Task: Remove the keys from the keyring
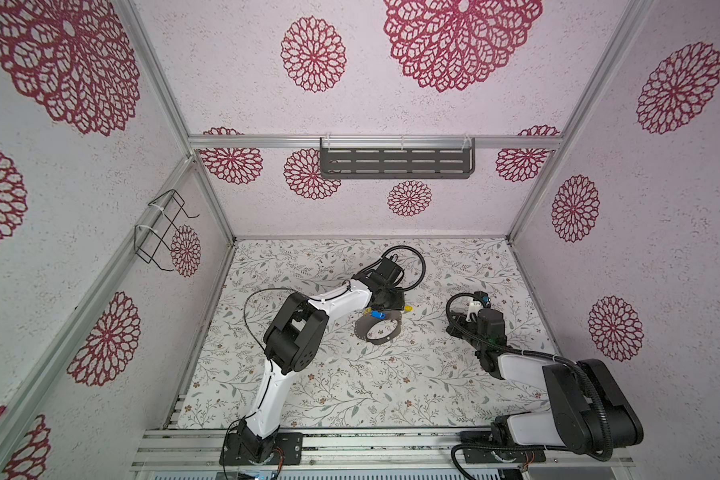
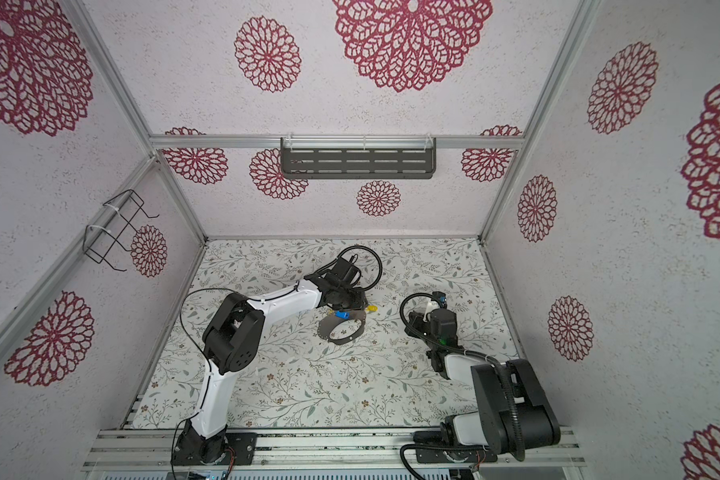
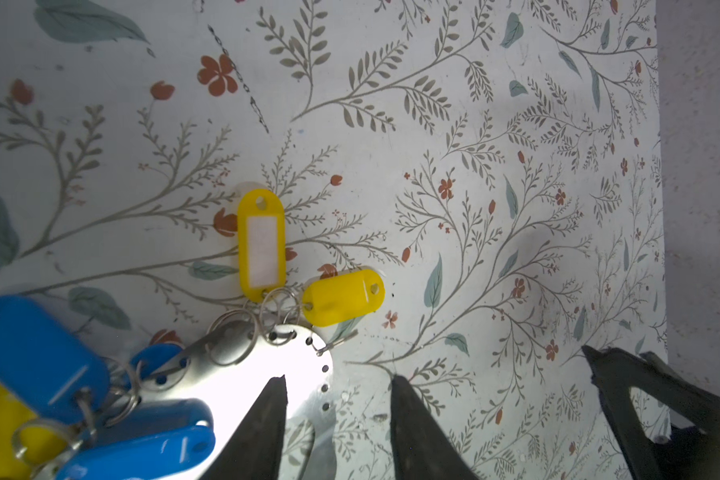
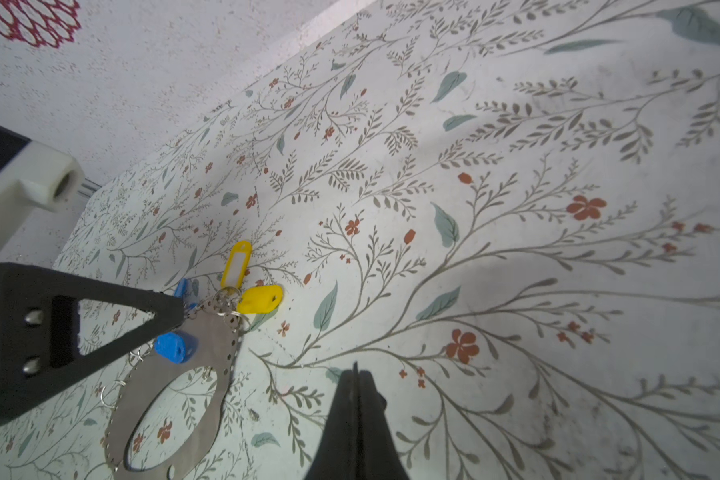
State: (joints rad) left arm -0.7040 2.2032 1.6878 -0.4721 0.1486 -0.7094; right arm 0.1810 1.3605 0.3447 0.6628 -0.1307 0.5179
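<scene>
The left gripper (image 3: 337, 386) is standing spread and pinching nothing. One finger (image 3: 262, 428) is lying over the keyring (image 3: 242, 374) and the other is hanging over the mat (image 3: 474, 124), so the plate's holed rim is sitting between them. Whether that finger is pressing on the plate cannot be told.

Just ahead of the fingertips, two yellow keys (image 3: 262, 245) are lying flat on the mat. Each is hanging from a wire ring (image 3: 279, 309) threaded through a rim hole. To one side of the hand, blue keys and another yellow one are bunching on the plate.

The right gripper (image 4: 355, 372) is hovering pressed together and empty, well apart from the keyring.

Handling, by judgement:
- The plate is looking thin, stiff and slick, so it is probably needing pinning.
- The keys are looking light and hard, and are best pinched across the flat body.
- The wire rings are appearing springy and too fine to grip.

The left wrist view is resolving the rings and holes. The right wrist view is showing the plate's whole opening. Both top views are giving the layout only, with the left wrist covering part of the plate.
</scene>
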